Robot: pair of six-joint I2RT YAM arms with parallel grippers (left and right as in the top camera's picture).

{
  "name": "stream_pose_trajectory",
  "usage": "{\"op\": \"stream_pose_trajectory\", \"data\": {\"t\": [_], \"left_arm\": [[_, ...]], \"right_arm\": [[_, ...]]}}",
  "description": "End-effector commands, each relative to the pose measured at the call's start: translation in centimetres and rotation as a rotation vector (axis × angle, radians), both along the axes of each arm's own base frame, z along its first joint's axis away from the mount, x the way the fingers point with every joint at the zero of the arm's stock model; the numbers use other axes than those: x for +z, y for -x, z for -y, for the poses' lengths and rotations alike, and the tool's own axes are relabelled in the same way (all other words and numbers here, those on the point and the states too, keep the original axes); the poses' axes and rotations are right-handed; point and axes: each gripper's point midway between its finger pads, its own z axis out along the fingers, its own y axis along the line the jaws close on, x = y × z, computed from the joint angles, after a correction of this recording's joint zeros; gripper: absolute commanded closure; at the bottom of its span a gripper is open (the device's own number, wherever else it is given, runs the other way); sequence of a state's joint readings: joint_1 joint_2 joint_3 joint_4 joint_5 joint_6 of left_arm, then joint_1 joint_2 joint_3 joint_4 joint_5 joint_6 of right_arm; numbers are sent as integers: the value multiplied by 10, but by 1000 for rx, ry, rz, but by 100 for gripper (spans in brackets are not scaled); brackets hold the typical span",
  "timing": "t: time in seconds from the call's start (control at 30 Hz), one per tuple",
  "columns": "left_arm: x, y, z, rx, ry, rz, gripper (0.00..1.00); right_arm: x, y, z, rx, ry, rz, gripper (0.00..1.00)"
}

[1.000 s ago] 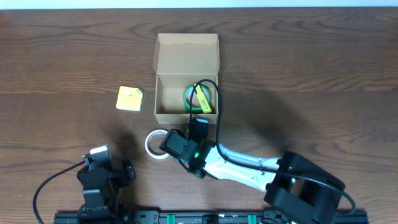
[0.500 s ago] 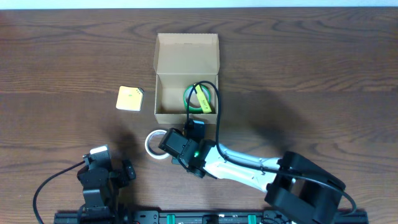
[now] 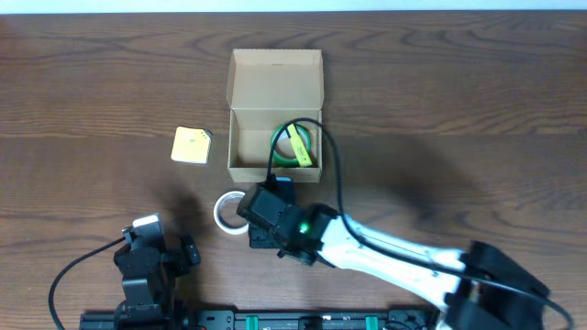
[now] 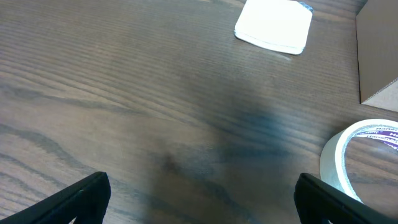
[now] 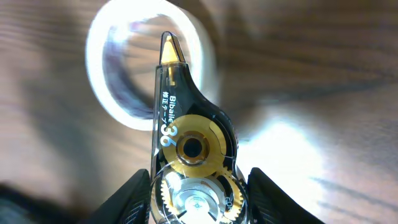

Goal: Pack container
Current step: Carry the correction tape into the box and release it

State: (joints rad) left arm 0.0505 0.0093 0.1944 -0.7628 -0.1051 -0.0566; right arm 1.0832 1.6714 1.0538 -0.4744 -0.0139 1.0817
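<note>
The tan cardboard container [image 3: 240, 163] stands open at the table's middle, its flap lid folded back. A green tape roll [image 3: 283, 148] and a yellow item [image 3: 300, 147] lie inside it. My right gripper [image 3: 261, 213] hovers just in front of the box. In the right wrist view it [image 5: 199, 193] is shut on a clear correction tape dispenser [image 5: 186, 143] with gold gears, above a white tape roll [image 5: 115, 93]. My left gripper [image 4: 199, 199] is open and empty at the front left [image 3: 151, 249].
The white tape roll [image 3: 226, 213] lies on the table left of my right gripper and shows in the left wrist view [image 4: 357, 155]. A pale-yellow square pad [image 3: 192, 145] lies left of the box, also in the left wrist view [image 4: 274, 25]. The box corner [image 4: 379, 56] is at its right edge.
My right arm has swung its elbow to the right and the wrist sits slightly higher and further right, with the dispenser still held. The left arm has not moved.
</note>
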Motion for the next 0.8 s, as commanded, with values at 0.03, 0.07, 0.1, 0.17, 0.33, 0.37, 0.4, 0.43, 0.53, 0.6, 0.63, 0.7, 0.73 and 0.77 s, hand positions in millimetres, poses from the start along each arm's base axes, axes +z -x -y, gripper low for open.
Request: {"op": "stream_pose_trajectory", "data": {"t": [0.03,0.07,0.1,0.17,0.33,0.37,0.4,0.43,0.53,0.6,0.63,0.7,0.73,0.77], "left_arm": [[-11,4,-2,18,10,-32,5],[-11,4,-2,18,10,-32,5],[-11,4,-2,18,10,-32,5],[-11,4,-2,18,10,-31,5],[-11,4,-2,18,10,-32,5],[-11,4,-2,18,10,-32,5],[-11,4,-2,18,10,-32,5],[-11,4,-2,18,10,-31,5],[-11,4,-2,18,10,-32,5],[-11,4,-2,18,10,-32,5],[-11,4,-2,18,10,-32,5],[-11,4,-2,18,10,-31,5],[-11,4,-2,18,10,-32,5],[-11,4,-2,18,10,-32,5]], "right_arm": [[52,-14,-6,36,-93,125,75],[63,-18,-5,48,-99,171,74],[72,-21,-5,60,-103,209,74],[90,-31,-5,82,-99,292,74],[131,-75,1,110,-41,477,69],[135,-84,4,107,-29,496,69],[136,-94,7,100,-14,510,69],[136,-105,11,96,5,522,69],[119,-144,28,65,84,506,70],[104,-159,35,66,119,481,70],[95,-166,38,69,133,462,70],[77,-176,44,69,176,424,70],[65,-178,47,69,200,396,70],[57,-179,49,72,217,375,70]]}}
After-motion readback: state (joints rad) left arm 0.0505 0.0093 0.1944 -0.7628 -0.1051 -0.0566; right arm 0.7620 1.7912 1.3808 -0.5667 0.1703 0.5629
